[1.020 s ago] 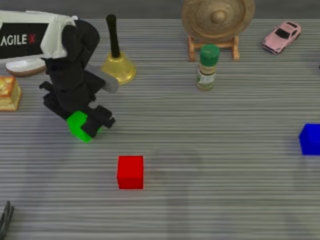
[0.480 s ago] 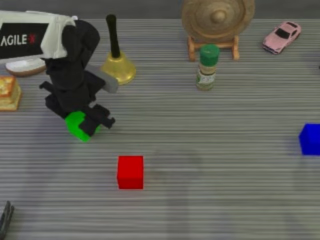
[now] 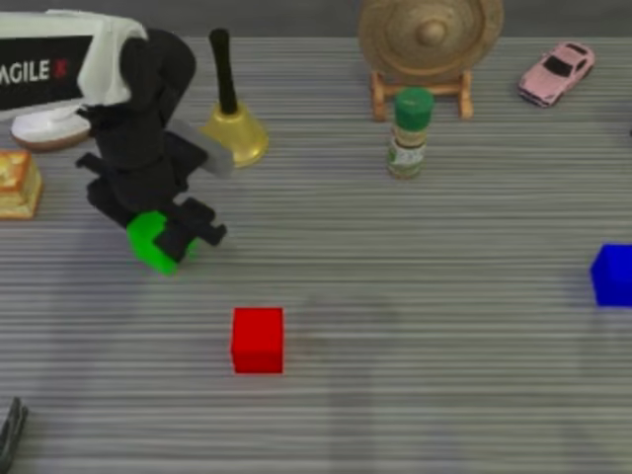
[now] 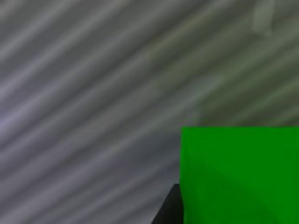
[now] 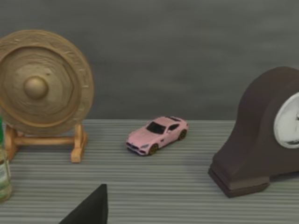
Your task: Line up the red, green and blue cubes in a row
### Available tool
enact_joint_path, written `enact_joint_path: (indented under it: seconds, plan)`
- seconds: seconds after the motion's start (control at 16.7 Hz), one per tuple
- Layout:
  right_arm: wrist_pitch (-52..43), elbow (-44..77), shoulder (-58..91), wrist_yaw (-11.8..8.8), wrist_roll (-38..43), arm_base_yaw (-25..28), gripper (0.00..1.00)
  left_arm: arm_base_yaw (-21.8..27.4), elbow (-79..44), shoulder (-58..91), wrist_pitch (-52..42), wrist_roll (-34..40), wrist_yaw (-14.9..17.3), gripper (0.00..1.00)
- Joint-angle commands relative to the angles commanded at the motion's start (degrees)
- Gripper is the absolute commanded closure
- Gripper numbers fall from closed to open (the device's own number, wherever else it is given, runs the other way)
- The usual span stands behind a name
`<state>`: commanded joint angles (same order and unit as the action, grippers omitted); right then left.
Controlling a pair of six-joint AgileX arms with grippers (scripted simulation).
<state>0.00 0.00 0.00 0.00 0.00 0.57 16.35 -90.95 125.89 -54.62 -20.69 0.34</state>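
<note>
My left gripper (image 3: 166, 237) is shut on the green cube (image 3: 146, 240), held above the left part of the table. In the left wrist view the green cube (image 4: 238, 172) fills one corner, with a dark finger (image 4: 170, 207) against its side. The red cube (image 3: 258, 340) rests on the table to the front right of the gripper, apart from it. The blue cube (image 3: 613, 274) sits at the right edge of the top view. My right arm is outside the top view; its wrist view shows only a dark edge of the right gripper (image 5: 91, 210).
Along the back stand a brass bell (image 3: 233, 126), a gong on a wooden stand (image 3: 427, 44), a green-lidded spice jar (image 3: 409, 133) and a pink toy car (image 3: 557, 71). Bread (image 3: 17, 184) lies at the left edge. A dark clock (image 5: 261, 140) shows in the right wrist view.
My left gripper has shifted slightly back and to the left with the green cube in it. The red and blue cubes have not moved.
</note>
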Motion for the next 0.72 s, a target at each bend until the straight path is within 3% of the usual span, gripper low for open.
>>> enact_joint_path:
  seconds: [0.36,0.72]
  plan:
    - [0.00,0.00,0.00,0.00,0.00,0.00,0.00,-0.88,-7.05,-3.77,-11.04,0.16,-0.08,1.00]
    - [0.00,0.00,0.00,0.00,0.00,0.00,0.00,-0.14,-7.30,-3.76,-11.30,0.76,-0.11,1.00]
